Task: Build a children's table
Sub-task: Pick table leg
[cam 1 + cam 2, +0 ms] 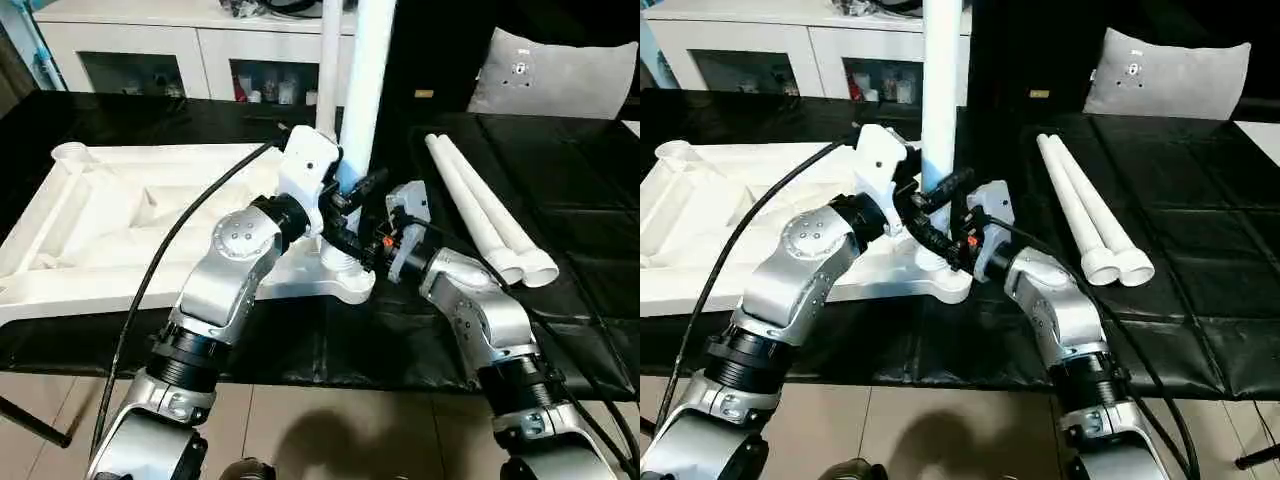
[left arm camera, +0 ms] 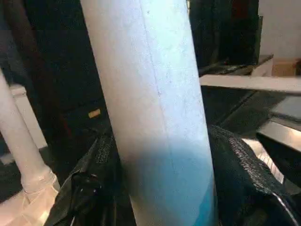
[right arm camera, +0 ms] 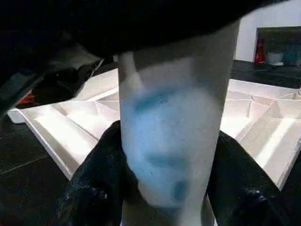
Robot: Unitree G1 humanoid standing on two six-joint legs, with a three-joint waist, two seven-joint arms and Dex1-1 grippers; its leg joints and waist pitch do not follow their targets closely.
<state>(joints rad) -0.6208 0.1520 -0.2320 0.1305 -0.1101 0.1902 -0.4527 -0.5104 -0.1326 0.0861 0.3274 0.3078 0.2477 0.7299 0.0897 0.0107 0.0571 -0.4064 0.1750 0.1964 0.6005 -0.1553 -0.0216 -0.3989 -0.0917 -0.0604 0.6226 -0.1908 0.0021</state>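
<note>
Standing upright in the near right corner socket [image 1: 347,283] of the overturned tabletop [image 1: 120,225] is one white tube leg [image 1: 365,90], its upper part running out of the top of the head views. A second leg [image 1: 328,60] stands upright behind it at the far right corner; its flared base seated on the tabletop is seen in the left wrist view [image 2: 21,146]. The tabletop lies ribbed side up on the black-covered work surface [image 1: 560,180], to the left of centre, with a round socket [image 1: 70,152] showing at its far left corner.

Both grippers are on the near upright leg, low on its shaft just above the socket. The left gripper [image 1: 350,195] reaches in from the left; its wrist view shows a black finger [image 2: 235,174] on each side of the tube, in contact with it, so it is closed on the leg. The right gripper [image 1: 965,235] reaches in from the right; its wrist view likewise shows black fingers [image 3: 99,183] pressed to either side of the tube, gripping it.

Two more legs [image 1: 490,215] lie flat side by side on the black surface to the right, touching each other, flared ends toward the robot. A white cabinet [image 1: 140,55] with glass doors stands beyond the surface, and a grey cushion [image 1: 555,75] sits at the far right.
</note>
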